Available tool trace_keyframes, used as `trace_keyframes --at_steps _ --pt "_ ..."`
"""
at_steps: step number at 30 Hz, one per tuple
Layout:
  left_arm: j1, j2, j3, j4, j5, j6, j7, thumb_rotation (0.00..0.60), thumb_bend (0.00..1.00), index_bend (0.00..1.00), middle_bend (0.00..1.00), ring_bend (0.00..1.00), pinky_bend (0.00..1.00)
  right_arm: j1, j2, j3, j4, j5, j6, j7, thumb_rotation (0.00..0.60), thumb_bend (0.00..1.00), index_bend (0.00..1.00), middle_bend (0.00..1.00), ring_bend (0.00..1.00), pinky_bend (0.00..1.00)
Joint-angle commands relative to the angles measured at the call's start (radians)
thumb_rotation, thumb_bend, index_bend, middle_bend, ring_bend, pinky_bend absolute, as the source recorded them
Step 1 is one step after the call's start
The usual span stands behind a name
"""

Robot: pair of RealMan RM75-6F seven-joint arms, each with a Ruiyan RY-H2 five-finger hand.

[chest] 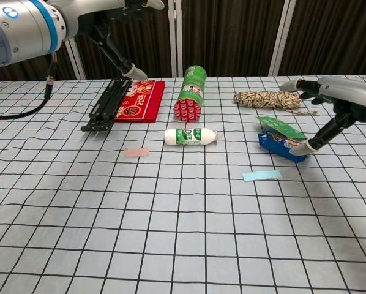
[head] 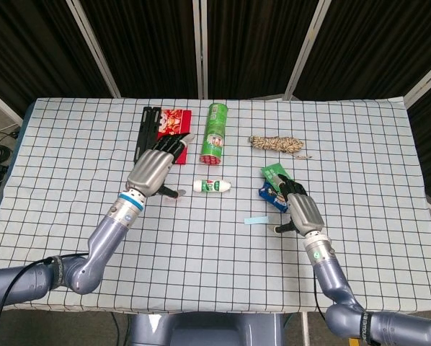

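two small strips lie flat on the checked tablecloth (chest: 189,245): the pale blue strip (chest: 262,176) sits in front of the blue snack packet (chest: 282,147), just apart from it, and the pink strip (chest: 136,151) lies to the left of the little white bottle (chest: 191,136), well apart from the blue one. the right hand (head: 302,210) hangs over the cloth beside the blue packet, its fingers apart and holding nothing; in the chest view one fingertip (chest: 301,147) is at the packet's near end, though i cannot tell whether it actually touches. a green card (chest: 281,127) rests tilted on top of that packet. the left hand (head: 156,167) is raised above the cloth, fingers stretched out and a little spread, empty, with the pink strip below and in front of it; from the head view the hand covers part of the red booklet (head: 174,122). beside the booklet lies the black folding stand (chest: 105,105). the green tube (head: 215,132) lies on its side behind the white bottle, its red end facing the front, and the coil of rope (head: 276,143) lies further right, behind the blue packet.
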Motion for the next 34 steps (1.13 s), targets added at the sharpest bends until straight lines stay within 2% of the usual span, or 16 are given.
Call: trace_keyframes --at_steps 1,4,7,12,17,22,26,34 --pt "0.051 0.053 0.021 -0.035 0.049 0.053 -0.019 0.600 0.00 0.00 0.00 0.00 0.00 -0.041 0.061 -0.036 0.023 -0.146 0.055 0.029 0.600 0.00 0.00 0.00 0.00 0.00" --pt "0.105 0.099 0.049 -0.060 0.096 0.108 -0.029 0.600 0.00 0.00 0.00 0.00 0.00 -0.076 0.107 -0.075 0.084 -0.285 0.093 0.101 0.600 0.00 0.00 0.00 0.00 0.00" --pt "0.191 0.169 0.101 -0.101 0.135 0.183 -0.029 0.600 0.00 0.00 0.00 0.00 0.00 -0.130 0.163 -0.130 0.202 -0.439 0.179 0.171 0.600 0.00 0.00 0.00 0.00 0.00" --pt "0.340 0.248 0.189 -0.150 0.220 0.319 -0.058 0.600 0.00 0.00 0.00 0.00 0.00 -0.221 0.206 -0.187 0.363 -0.576 0.334 0.230 0.600 0.00 0.00 0.00 0.00 0.00" --pt "0.476 0.262 0.280 -0.113 0.329 0.437 -0.122 0.600 0.00 0.00 0.00 0.00 0.00 -0.308 0.235 -0.210 0.395 -0.586 0.416 0.223 0.600 0.00 0.00 0.00 0.00 0.00" --pt "0.579 0.245 0.346 -0.043 0.412 0.509 -0.172 0.600 0.00 0.00 0.00 0.00 0.00 -0.384 0.272 -0.220 0.308 -0.540 0.442 0.155 0.600 0.00 0.00 0.00 0.00 0.00" --pt "0.610 0.249 0.358 -0.037 0.418 0.510 -0.188 0.600 0.00 0.00 0.00 0.00 0.00 -0.407 0.283 -0.217 0.269 -0.530 0.448 0.121 0.600 0.00 0.00 0.00 0.00 0.00" --pt "0.631 0.256 0.339 -0.028 0.417 0.493 -0.201 0.600 0.00 0.00 0.00 0.00 0.00 -0.438 0.273 -0.205 0.240 -0.540 0.473 0.090 0.600 0.00 0.00 0.00 0.00 0.00"
